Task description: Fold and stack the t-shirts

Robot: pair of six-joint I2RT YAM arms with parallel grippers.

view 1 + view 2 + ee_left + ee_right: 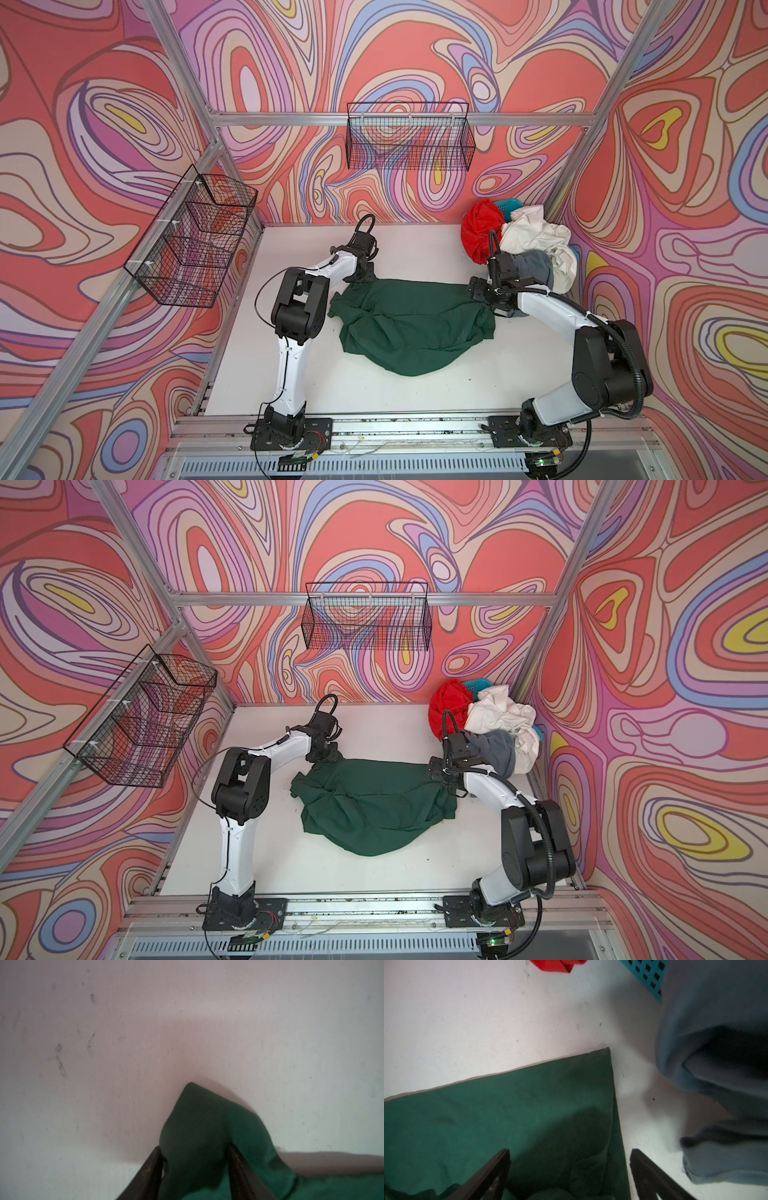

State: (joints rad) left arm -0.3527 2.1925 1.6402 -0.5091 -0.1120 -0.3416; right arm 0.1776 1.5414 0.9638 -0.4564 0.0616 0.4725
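Note:
A dark green t-shirt point(411, 328) point(374, 808) lies crumpled in the middle of the white table. My left gripper point(360, 279) point(194, 1147) is at its far left corner, and its jaws are closing on a raised peak of the green cloth point(207, 1126). At the far right corner my right gripper point(492, 305) point(570, 1150) stands open, its jaws astride the green cloth's edge point(508, 1115). In both top views the red point(478, 232), off-white point(536, 232) and grey-blue point(536, 266) t-shirts are heaped at the back right.
A turquoise mesh basket point(509, 204) point(648, 972) sits under the heap, close to my right arm. The grey-blue shirt point(716, 1022) hangs beside the right gripper. Black wire baskets hang on the back wall point(409, 137) and the left wall point(195, 245). Bare table point(332, 374) shows in front.

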